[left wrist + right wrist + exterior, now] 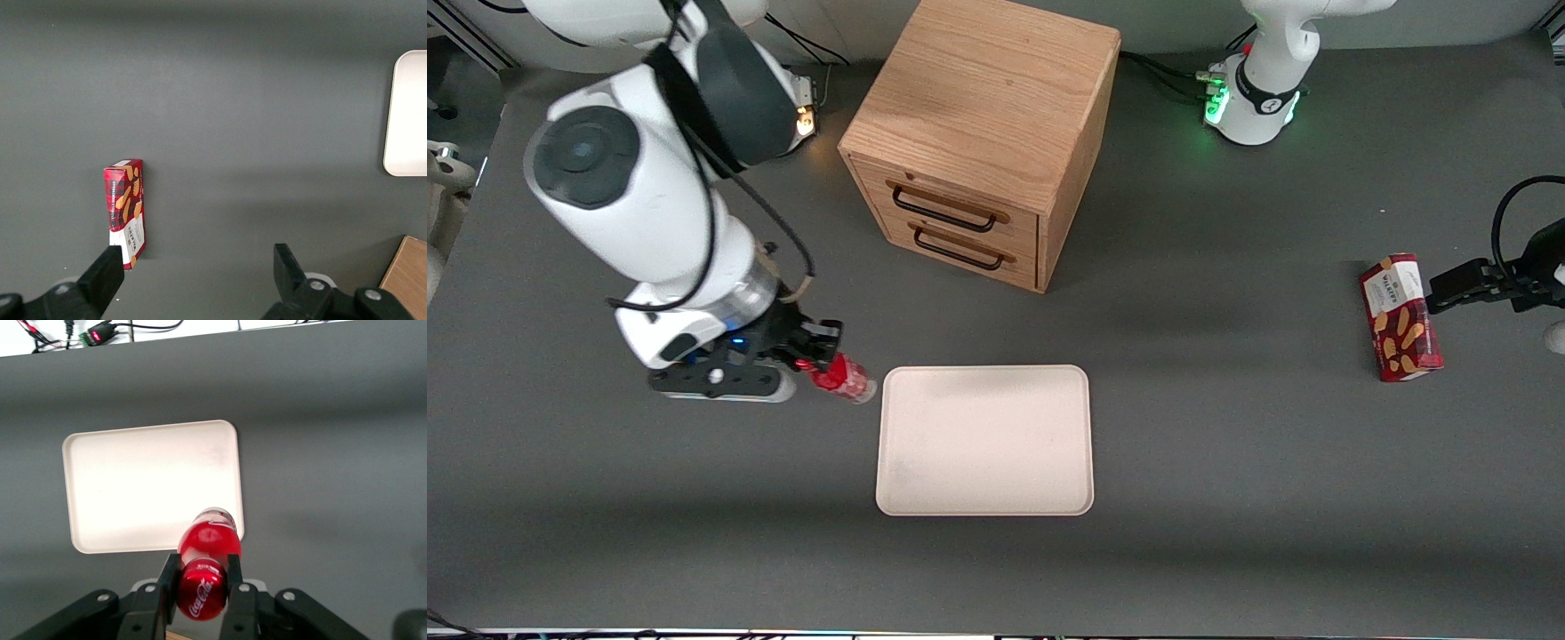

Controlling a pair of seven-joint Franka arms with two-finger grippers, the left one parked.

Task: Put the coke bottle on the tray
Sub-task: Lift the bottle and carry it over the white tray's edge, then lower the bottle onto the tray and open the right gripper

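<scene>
We see the gripper [199,587] clenched on the coke bottle [207,550] at its red cap; the bottle hangs tilted beside the tray [984,440], just off its rim toward the working arm's end.

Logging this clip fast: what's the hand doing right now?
Hand: shut on the coke bottle, held beside the tray at the working arm's end.

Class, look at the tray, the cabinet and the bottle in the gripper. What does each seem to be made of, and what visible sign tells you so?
Tray: probably matte plastic; uniform cream-pink, rounded moulded rim.
Cabinet: wood with a satin finish; visible grain, dark metal-looking handles.
Bottle: seemingly clear glossy plastic with a red label and cap; highlights show.
The gripper, shut on the bottle beside the tray, looks like black matte plastic or metal.
</scene>
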